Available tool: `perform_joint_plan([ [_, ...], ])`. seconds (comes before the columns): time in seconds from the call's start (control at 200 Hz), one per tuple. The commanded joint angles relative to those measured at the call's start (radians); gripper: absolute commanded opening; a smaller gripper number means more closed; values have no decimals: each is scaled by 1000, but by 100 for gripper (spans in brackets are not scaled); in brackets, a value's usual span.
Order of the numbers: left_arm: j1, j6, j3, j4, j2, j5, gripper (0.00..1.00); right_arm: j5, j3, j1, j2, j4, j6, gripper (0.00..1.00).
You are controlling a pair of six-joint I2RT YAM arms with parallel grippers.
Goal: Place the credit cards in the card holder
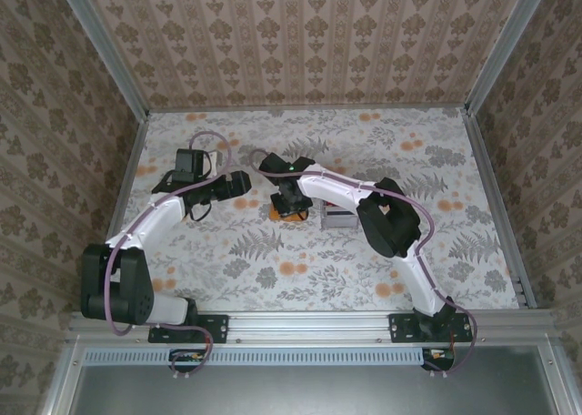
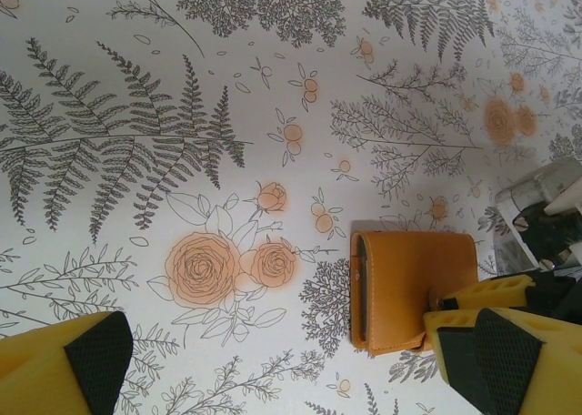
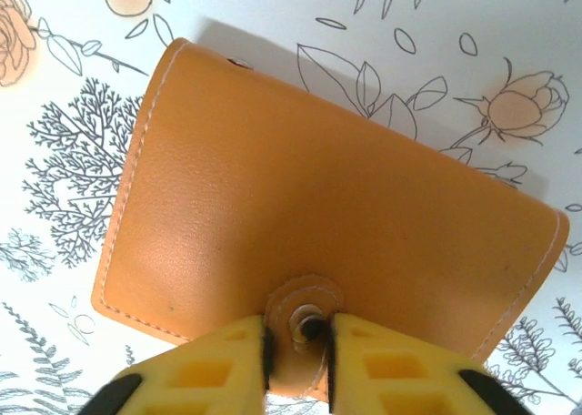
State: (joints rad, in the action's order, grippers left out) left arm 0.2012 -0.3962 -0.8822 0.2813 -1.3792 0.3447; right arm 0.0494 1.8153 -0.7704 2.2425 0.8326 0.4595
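A: How does the flat orange leather-look card holder (image 3: 327,206) look?
B: Folded shut, with pale stitching along its edges and a round snap tab (image 3: 305,308) at one long edge. It lies flat on the white fern-and-rose printed surface (image 2: 136,251), near its middle.
A: And the arms?
B: The right fingers (image 3: 218,374) pinch that snap tab between them. The left fingers (image 2: 77,365) stand spread wide, both tips clear of the holder, holding nothing.
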Motion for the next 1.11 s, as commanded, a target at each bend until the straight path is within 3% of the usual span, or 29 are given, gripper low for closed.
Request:
perform_joint_plan([
  [0.0,1,4,25,-23,21,11,100,36,-53,2,18,13,-19,15],
  [0.15,19,-13,8,-19,-14,36,100,48,-66,4,-39,-33,-84,12],
  [0.36,70,-11,-25,1,-46,45,100,3,-195,4,-190,-222,-153,11],
  [0.56,65,-81,18,-54,-29,32,98,-18,-354,5,-338,-422,-215,12],
  [0.7,47,-138,69,-157,-11,106,96,-46,-441,-1,-419,-521,-237,13],
  [0.895,21,-142,86,-151,-24,185,95,-134,-518,-7,-445,-574,-252,14],
  [1.1,22,-122,101,-167,-20,240,88,-152,-734,-24,-524,-675,-212,14],
])
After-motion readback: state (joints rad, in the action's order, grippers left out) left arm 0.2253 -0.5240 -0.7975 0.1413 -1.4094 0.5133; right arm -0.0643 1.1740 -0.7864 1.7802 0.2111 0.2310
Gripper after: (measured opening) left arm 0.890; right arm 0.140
